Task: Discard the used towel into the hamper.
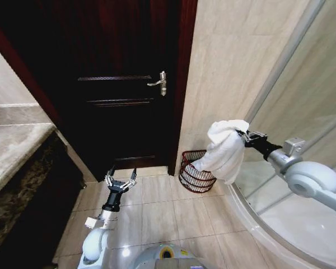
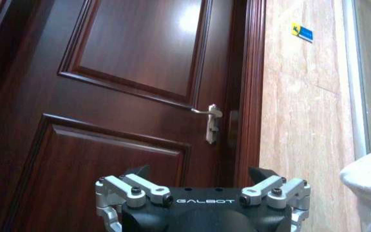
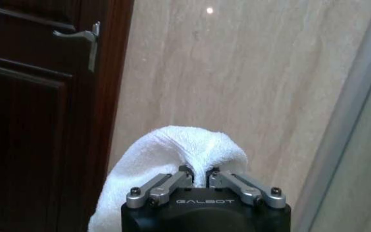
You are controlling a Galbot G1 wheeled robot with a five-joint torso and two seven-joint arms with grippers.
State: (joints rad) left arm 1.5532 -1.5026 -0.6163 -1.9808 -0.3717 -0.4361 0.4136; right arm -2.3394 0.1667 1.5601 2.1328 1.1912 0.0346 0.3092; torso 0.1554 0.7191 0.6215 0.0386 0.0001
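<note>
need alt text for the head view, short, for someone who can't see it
The right gripper holds a white towel in the air, hanging in front of a reddish-brown wire hamper that stands on the tiled floor against a beige wall. The left gripper waits low with open fingers before a dark wooden door.

Towel [image 1: 227, 148] above hamper [image 1: 195, 171]; hamper on floor [image 1: 157, 207], right of door [image 1: 123, 89].

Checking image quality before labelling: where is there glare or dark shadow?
Head view: the dark wooden door sinks into shadow, and a light spot glints on the beige floor tiles. Left wrist view: a bright reflection on the door's upper panel. Right wrist view: a small highlight on the beige wall tile.
</note>
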